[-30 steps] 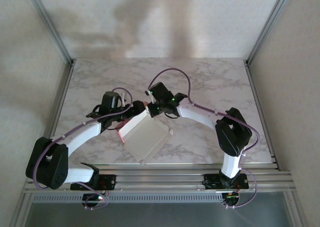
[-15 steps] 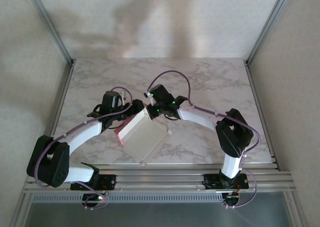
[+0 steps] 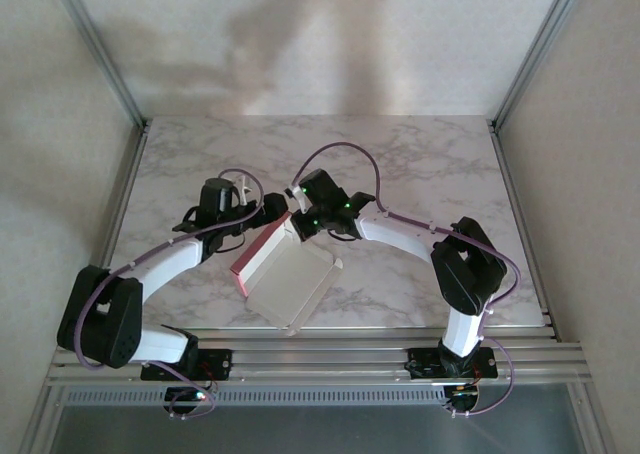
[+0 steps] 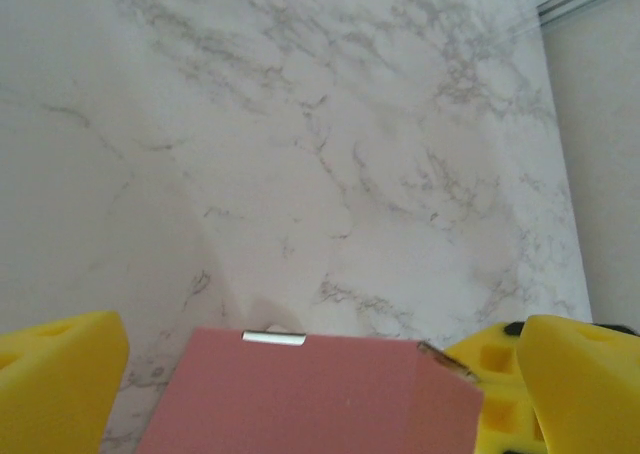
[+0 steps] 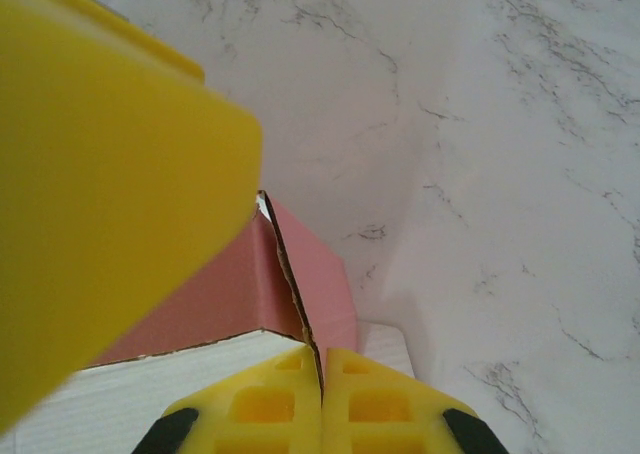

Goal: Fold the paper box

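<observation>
Pink card: the paper box [image 3: 290, 284] is held up off the marble table [image 3: 430, 164] at its far end, by the corner in my right pincer [image 5: 322, 399], white inside up, with one pink wall [image 4: 300, 404] raised on the left pincer's side.
Right pincer: closed on the top corner of that wall; the raw card edge runs straight into the seam between my pads [image 5: 375, 404].
Left pincer: spread wide, one jaw on either side of the same wall, touching neither face as far as I can tell.
Step in hand: I judge it to be working this wall over along its crease, right holding the corner, left about to take the flat.
How to do it well: close the left squarely on the wall, beside the right's corner and not on it, so the card does not buckle between two grips.
Pressure: light; card this thin should dent or tear where it is pinched hard.
Order: left closes before right lets go, or the wall may flop back.
Watch: the white sliver [image 4: 273, 338] at the wall's top edge, dead ahead of the left pincer; better not crushed under a pad.
Other sides: I cannot tell from above how they stand.
</observation>
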Controlling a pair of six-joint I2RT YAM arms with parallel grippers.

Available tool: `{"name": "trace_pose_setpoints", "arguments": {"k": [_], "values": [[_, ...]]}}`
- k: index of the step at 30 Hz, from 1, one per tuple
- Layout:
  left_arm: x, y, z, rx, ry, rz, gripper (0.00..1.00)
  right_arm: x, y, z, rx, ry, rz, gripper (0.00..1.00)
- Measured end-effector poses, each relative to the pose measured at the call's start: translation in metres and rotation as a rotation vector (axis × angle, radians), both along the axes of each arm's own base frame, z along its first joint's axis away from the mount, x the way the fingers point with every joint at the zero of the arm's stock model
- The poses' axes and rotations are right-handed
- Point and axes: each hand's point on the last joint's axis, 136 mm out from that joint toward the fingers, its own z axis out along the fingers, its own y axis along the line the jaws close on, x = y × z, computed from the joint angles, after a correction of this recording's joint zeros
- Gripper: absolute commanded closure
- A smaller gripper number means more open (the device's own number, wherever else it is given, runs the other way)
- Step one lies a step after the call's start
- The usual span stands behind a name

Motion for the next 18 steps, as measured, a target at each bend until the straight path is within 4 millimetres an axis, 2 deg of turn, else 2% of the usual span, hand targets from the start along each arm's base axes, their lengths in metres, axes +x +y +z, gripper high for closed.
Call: {"name": "trace_pose_setpoints", "arguments": {"k": [5,13,18], "values": [[0.000,0.003,0.010,-0.020,-0.059,-0.013,0.01,-0.004,0.003,0.000,0.006,0.002,0.035,0.99],[-0.021,0.003,-0.012,-0.039,-0.074,-0.047,0.00,-0.009,0.005,0.000,0.007,0.003,0.079,0.99],[-0.025,0.001,-0.014,-0.057,-0.103,-0.059,0.01,-0.010,0.006,0.000,0.007,0.001,0.095,0.99]]}}
